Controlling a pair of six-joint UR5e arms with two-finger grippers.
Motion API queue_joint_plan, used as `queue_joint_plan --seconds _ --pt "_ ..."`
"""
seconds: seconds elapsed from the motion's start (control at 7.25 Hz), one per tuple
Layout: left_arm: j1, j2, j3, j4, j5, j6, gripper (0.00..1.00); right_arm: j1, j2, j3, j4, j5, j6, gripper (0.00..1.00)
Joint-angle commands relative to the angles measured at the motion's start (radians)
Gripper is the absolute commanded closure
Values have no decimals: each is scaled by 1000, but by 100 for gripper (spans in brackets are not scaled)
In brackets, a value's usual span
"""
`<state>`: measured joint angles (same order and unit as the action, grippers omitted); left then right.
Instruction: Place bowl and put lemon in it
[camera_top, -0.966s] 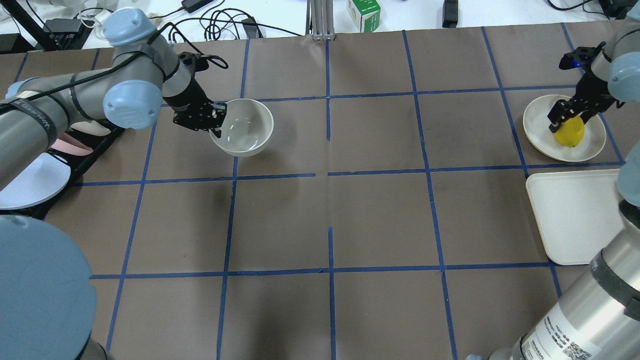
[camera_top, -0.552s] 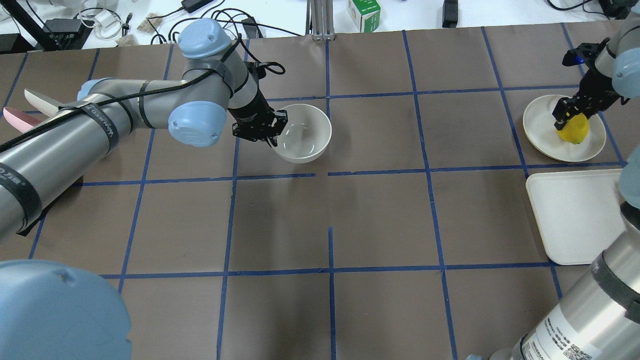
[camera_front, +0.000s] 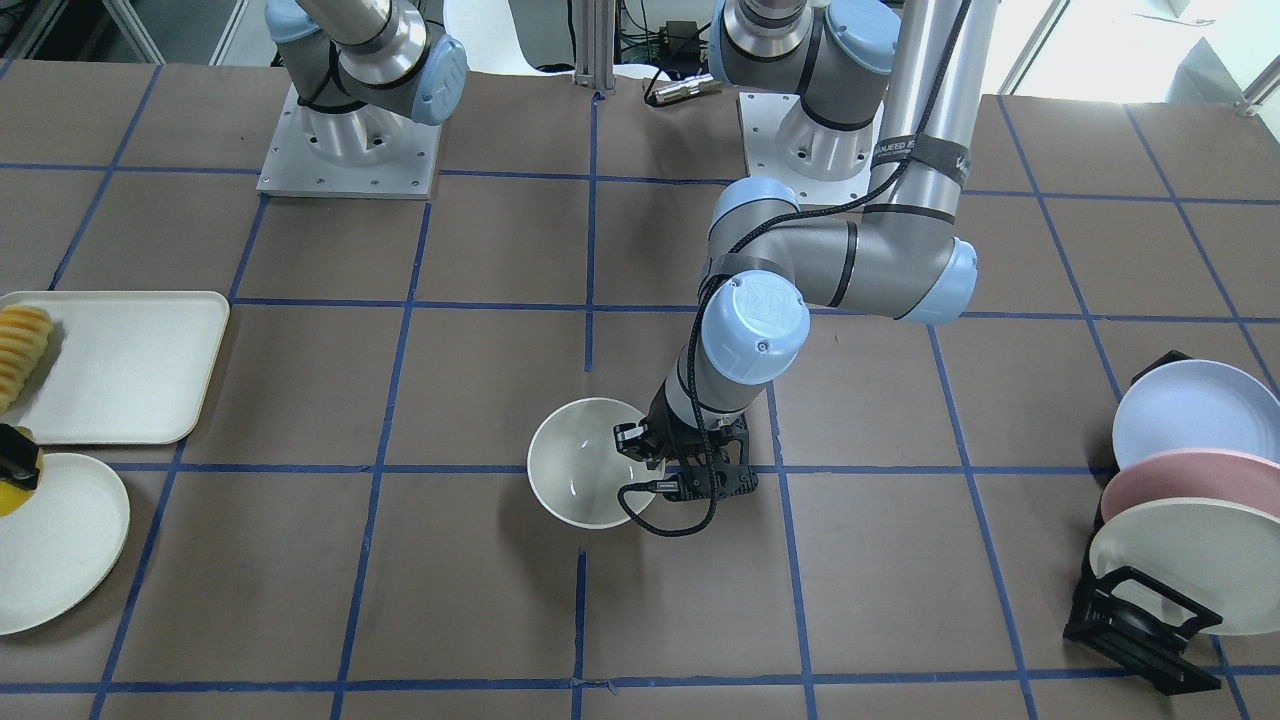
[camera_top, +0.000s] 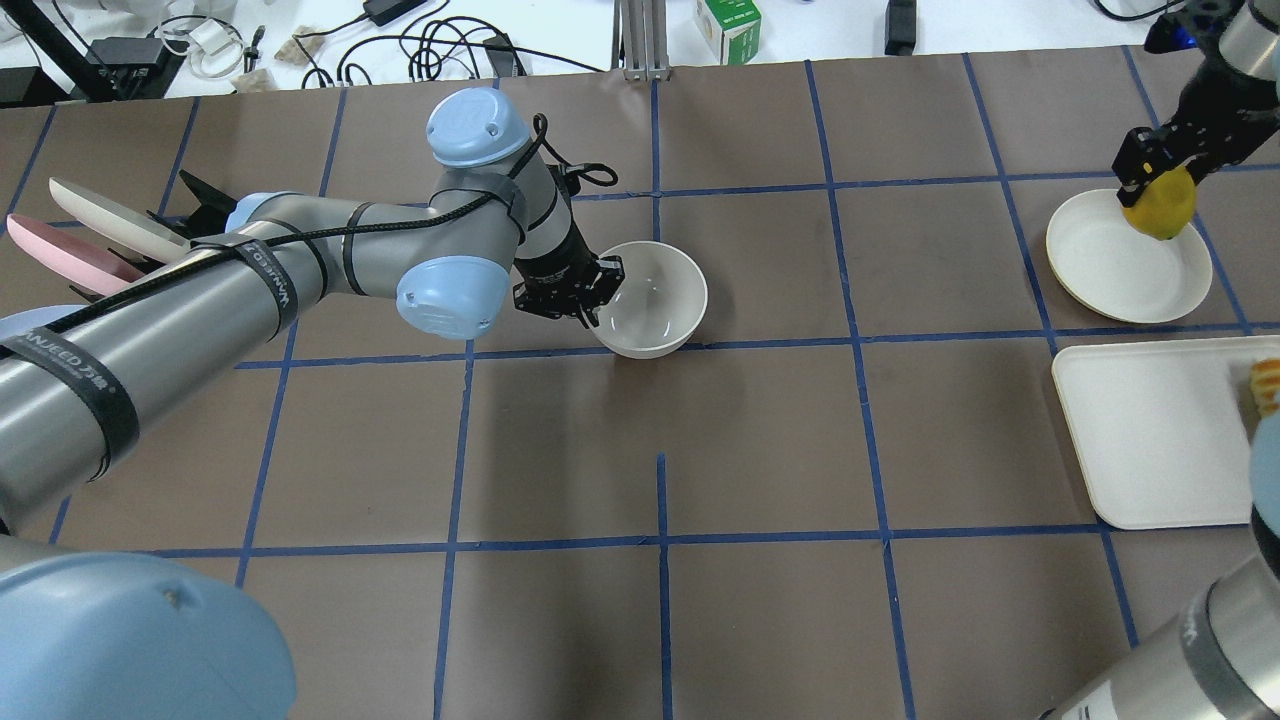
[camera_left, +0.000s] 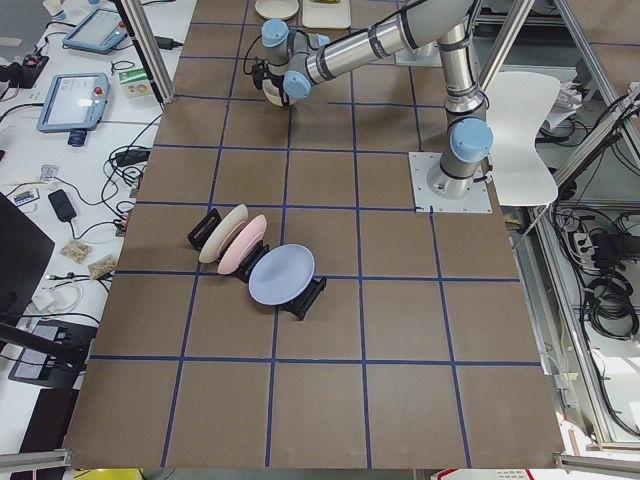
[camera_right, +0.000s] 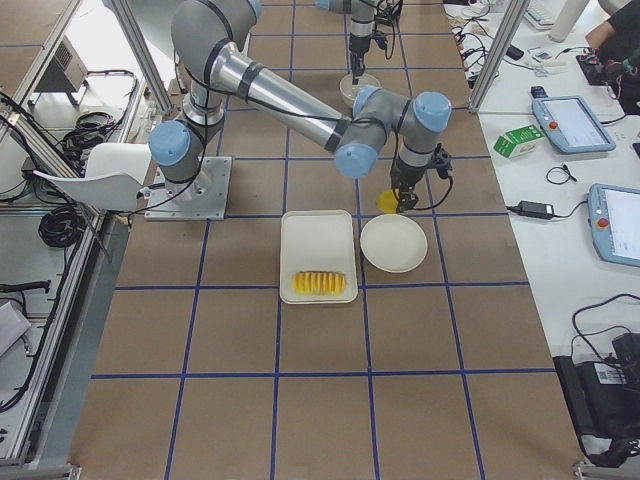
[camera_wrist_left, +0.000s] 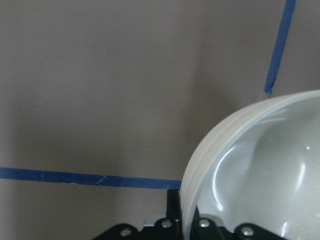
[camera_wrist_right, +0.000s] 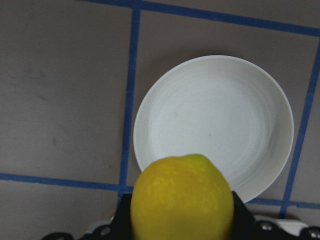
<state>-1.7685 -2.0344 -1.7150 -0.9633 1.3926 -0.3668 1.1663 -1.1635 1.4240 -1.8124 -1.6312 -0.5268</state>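
Observation:
The off-white bowl (camera_top: 660, 300) is near the table's middle, and my left gripper (camera_top: 600, 292) is shut on its rim. In the front view the bowl (camera_front: 580, 470) hangs from that gripper (camera_front: 640, 450) low over the brown paper; I cannot tell whether it touches. The left wrist view shows the bowl's rim (camera_wrist_left: 200, 165) between the jaws. My right gripper (camera_top: 1155, 190) is shut on the yellow lemon (camera_top: 1162, 208) and holds it above the shallow plate (camera_top: 1105, 270). The right wrist view shows the lemon (camera_wrist_right: 182, 197) well above the empty plate (camera_wrist_right: 215, 115).
A white tray (camera_top: 1150, 440) lies near the plate, with a ridged yellow sliced fruit piece (camera_front: 22, 350) on it. A black rack with pastel plates (camera_front: 1180, 490) stands at the table's left end. Cables and boxes lie past the far edge.
My left arm has carried the bowl rightward toward the table's middle. My right gripper has lifted the lemon off the plate and moved it up and away.

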Motion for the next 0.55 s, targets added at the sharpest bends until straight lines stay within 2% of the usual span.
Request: queue_joint_plan --seconds 0.0,0.14,0.28,0.41 --pt "-2 -9 -3 6 3 -12 29 137 -61 6 67 4 199 54" --pt "4 34 18 8 34 11 14 209 -62 9 67 16 270 56" --pt "14 93 64 -67 67 35 0 292 -61 7 65 65 357 56" --pt "39 133 130 -241 125 165 0 382 -61 7 53 74 483 56"
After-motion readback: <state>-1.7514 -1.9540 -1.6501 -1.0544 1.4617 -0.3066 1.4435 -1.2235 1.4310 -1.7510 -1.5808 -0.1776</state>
